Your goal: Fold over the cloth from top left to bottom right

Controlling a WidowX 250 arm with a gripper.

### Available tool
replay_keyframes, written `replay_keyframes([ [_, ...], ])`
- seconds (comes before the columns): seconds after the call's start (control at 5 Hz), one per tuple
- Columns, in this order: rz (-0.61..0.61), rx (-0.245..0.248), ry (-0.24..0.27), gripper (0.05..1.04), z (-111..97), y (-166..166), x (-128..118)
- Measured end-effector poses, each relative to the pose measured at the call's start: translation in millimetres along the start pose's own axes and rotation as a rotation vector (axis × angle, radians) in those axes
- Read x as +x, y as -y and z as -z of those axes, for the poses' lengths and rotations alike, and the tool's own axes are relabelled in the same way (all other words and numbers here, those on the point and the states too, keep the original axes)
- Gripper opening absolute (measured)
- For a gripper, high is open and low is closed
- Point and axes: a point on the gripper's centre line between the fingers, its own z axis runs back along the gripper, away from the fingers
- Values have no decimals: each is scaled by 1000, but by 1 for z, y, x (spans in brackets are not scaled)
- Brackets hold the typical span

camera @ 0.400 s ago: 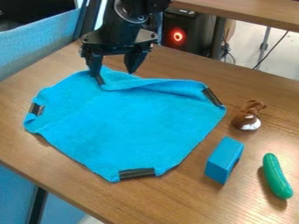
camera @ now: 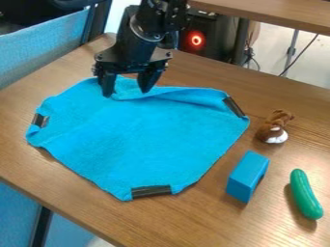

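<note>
Camera view: blue cloth (camera: 155,135) spread on the wooden table (camera: 193,222), its far edge turned over in a shallow, rumpled flap, with dark strips at its left (camera: 40,120), near (camera: 151,191) and right (camera: 234,106) corners. Above the far part of the cloth hangs the black gripper (camera: 127,91), jaws spread apart with the flap's left end beneath them, on an arm (camera: 147,26) entering from the top. To the right of the cloth lie a brown-and-white toy (camera: 277,126), a blue block (camera: 248,176) nearer the camera, and a green toy cucumber (camera: 305,194) beyond the block's right side.
</note>
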Motion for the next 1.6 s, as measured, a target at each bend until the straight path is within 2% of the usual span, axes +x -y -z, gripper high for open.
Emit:
replay_keyframes([
  [0.4,-121,-24,-63,1000,35,17,31],
  [0.8,-241,-70,-47,1000,69,22,63],
  [1.0,-286,-57,-40,1000,93,21,77],
  [1.2,-310,-52,-27,1000,107,22,86],
  [1.4,-315,-53,-6,1000,113,26,90],
  [1.6,-322,-47,-9,950,120,26,91],
])
